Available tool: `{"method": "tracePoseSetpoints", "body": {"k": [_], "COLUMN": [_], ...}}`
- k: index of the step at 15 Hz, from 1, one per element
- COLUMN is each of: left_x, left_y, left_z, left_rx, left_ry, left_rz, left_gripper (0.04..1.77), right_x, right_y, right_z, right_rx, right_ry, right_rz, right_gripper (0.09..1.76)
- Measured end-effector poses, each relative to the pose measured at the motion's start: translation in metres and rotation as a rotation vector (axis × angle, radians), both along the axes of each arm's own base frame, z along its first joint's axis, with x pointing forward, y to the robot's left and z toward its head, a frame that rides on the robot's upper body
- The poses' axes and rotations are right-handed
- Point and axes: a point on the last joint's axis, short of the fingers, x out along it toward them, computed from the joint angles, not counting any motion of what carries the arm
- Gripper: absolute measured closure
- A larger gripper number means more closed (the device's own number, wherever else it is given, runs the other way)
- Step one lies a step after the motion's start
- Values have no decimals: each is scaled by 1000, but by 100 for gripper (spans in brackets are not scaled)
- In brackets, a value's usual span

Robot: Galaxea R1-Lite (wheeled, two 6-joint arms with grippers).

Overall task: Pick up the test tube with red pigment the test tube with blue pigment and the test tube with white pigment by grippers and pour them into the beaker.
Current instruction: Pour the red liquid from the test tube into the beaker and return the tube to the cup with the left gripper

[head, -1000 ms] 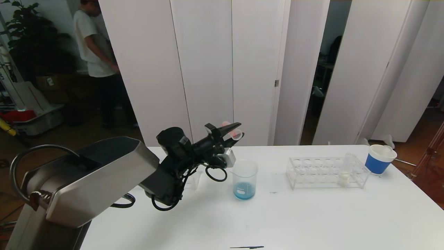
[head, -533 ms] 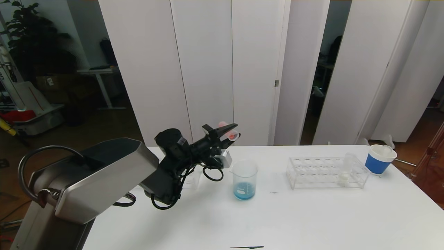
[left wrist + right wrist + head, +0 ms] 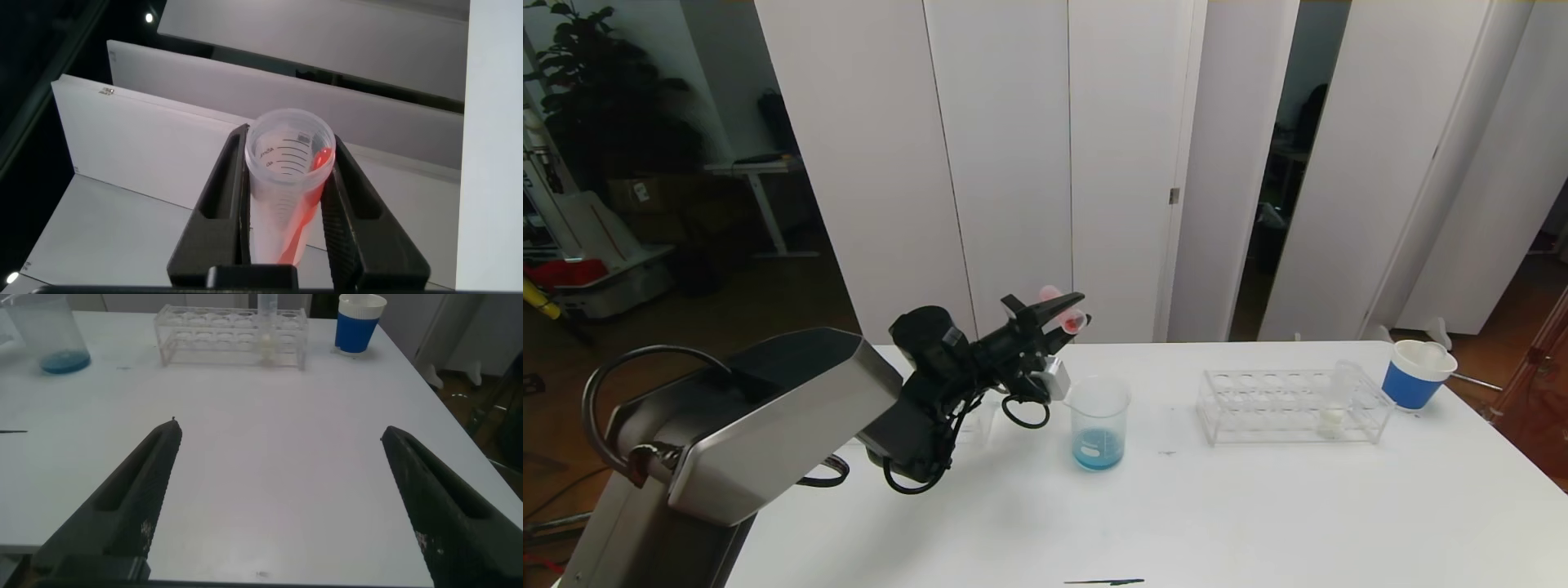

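White table (image 3: pixel 1258 506) — left gripper (image 3: pixel 1068 310) clamps red-pigment tube (image 3: pixel 288 188) above beaker (image 3: pixel 1098 423).

Left arm extended forward and upward, its left gripper (image 3: pixel 1068 314) raised and tilted, fingers clamped on a held tube; right gripper (image 3: pixel 278 498) hung low, fingers spread wide, holding nothing.

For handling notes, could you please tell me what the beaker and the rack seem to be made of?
The beaker: clear glass or clear plastic, glossy; its blue liquid shows through the wall, white printed marks. The rack: transparent plastic, probably acrylic, with flat see-through plates and round holes.
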Motion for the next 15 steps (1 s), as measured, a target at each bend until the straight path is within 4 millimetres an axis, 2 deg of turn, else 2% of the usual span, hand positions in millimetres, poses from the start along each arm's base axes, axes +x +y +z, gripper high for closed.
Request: {"method": "tracePoseSetpoints", "body": {"k": [15], "left_x": [-4], "left_y": [-12], "left_z": [10], "left_rx": [-11], "left_ry": [-31], "left_rz": [-17], "left_gripper": [123], "right_x": [0], "right_y": [0], "right_z": [0], "right_rx": [0], "right_ry": [0], "right_rz": [0], "right_gripper": [10]}}
